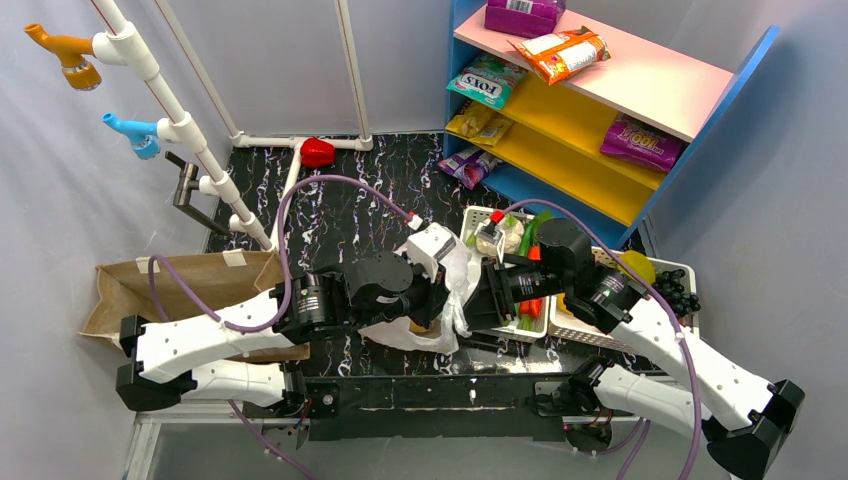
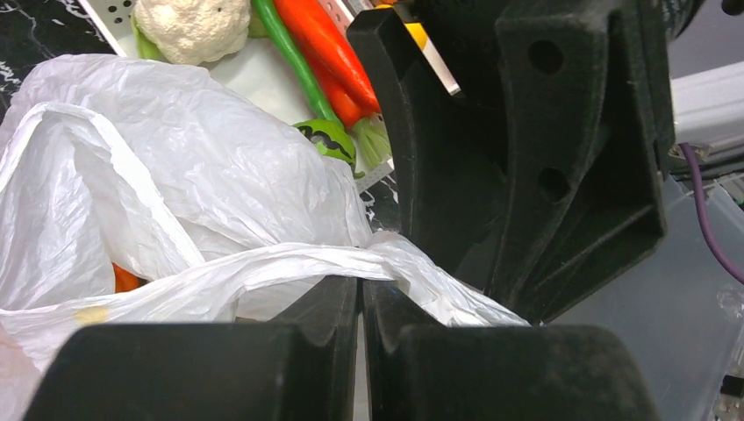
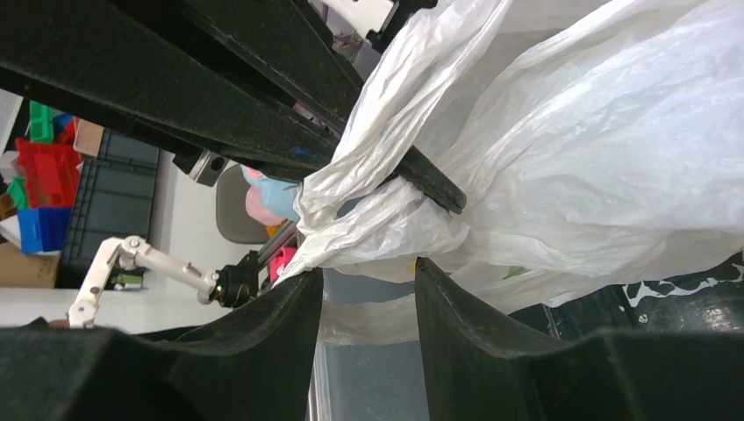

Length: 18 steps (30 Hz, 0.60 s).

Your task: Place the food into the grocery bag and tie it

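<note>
The bench [image 1: 350, 200] carries the white grocery bag [image 1: 415, 335] at its centre, toward 6 o'clock. The left fingers [image 2: 320, 320] are pressed together, pinching the bag's twisted plastic. The right fingers [image 3: 272, 333], at the bag's 3 o'clock, stand spread. An orange food piece [image 2: 125, 279] shows inside the bag.

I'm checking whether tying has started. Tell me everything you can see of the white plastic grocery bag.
The grocery bag is thin, crinkled, translucent white plastic, slumped on the black marbled table between the two arms, beside a white basket. An orange item shows faintly through its wall. A twisted strip of its upper part is clamped in the shut left pincer. The right pincer stands open by that strip, not gripping it. No knot is visible.
</note>
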Available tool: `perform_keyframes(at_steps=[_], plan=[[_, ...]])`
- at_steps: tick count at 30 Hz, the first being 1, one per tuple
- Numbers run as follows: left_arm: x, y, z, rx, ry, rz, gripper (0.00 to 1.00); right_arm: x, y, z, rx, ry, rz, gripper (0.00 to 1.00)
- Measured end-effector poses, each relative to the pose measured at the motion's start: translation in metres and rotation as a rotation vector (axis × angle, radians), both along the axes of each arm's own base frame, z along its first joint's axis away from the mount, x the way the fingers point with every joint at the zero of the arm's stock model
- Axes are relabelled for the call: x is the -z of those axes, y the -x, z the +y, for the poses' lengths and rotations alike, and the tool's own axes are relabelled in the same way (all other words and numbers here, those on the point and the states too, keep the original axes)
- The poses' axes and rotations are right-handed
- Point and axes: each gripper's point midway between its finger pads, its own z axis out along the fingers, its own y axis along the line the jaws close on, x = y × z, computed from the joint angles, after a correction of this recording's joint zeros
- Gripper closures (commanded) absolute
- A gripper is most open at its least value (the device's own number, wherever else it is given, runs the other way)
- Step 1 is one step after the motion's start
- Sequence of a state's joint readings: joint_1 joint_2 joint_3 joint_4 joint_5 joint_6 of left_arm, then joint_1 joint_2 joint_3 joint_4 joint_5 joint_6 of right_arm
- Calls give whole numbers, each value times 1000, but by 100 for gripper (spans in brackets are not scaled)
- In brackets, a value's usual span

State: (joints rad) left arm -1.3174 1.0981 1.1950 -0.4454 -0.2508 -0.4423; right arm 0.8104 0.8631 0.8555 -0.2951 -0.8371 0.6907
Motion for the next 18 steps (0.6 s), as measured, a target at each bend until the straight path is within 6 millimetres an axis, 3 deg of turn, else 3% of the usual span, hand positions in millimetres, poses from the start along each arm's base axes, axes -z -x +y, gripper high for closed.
perform_keyframes(at_steps=[12,18], plan=[[1,-16,9,-123,-15,-6,100,2,-12,18,43,1,6,47],[-15,-30,19,-209,-6,-50,100,-3,-15,26,60,-10,0,47]])
